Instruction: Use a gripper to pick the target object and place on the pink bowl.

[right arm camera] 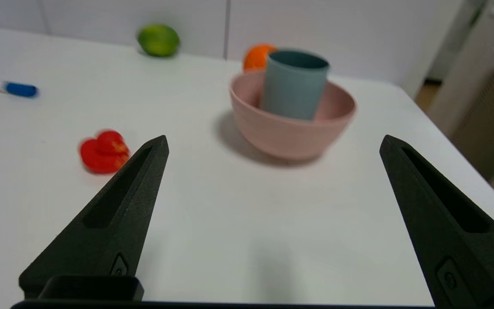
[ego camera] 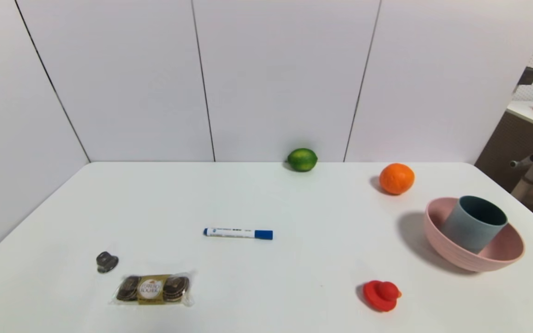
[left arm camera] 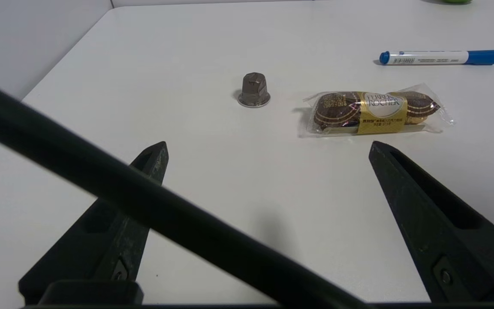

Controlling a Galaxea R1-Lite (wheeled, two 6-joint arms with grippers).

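On right side of surface (ego camera: 266, 203), grey-blue cup (ego camera: 474, 223) sat inside pink bowl (ego camera: 502, 252), tilted, leaning on near wall; bowl held nothing else. Placement looked done, I judged. My right end effector (right arm camera: 272, 143) hung released, empty, short of bowl, aimed at it. My left end effector (left arm camera: 268, 146) hung released near Ferrero Rocher pack (left arm camera: 375, 112) and coffee capsule (left arm camera: 254, 90), idle.
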